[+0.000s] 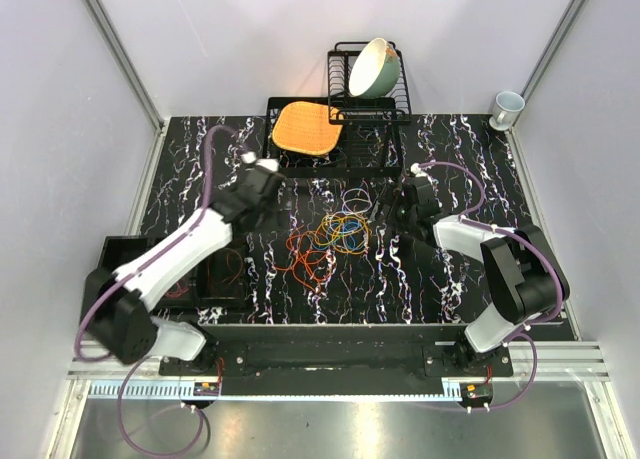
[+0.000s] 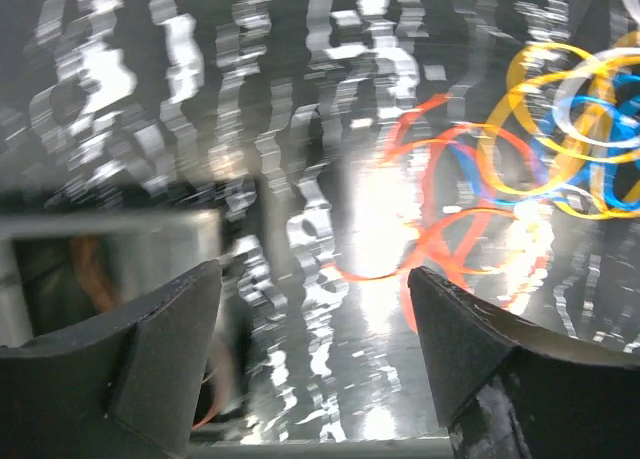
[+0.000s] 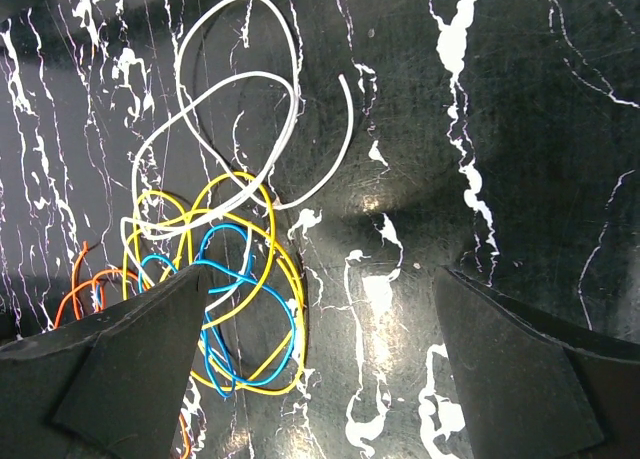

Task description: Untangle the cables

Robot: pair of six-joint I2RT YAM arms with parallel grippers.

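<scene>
Left gripper point(image 2: 315, 279) fingers fill its wrist cam's near edge: spread wide, nothing btwn them, over the table point(image 1: 400, 289), w/ orange strands point(image 2: 440, 239) just ahead. Cables point(image 1: 335, 237) sit mid-table, a loose tangle btwn both arms: orange at left, yellow/blue centre, pale loop point(image 3: 240, 109) toward the right. Right gripper point(image 3: 320, 279) is likewise spread and empty, beside the yellow/blue coils. Best bet imo: pinch one outer loop only, lift slow, other arm pins the rest.
</scene>
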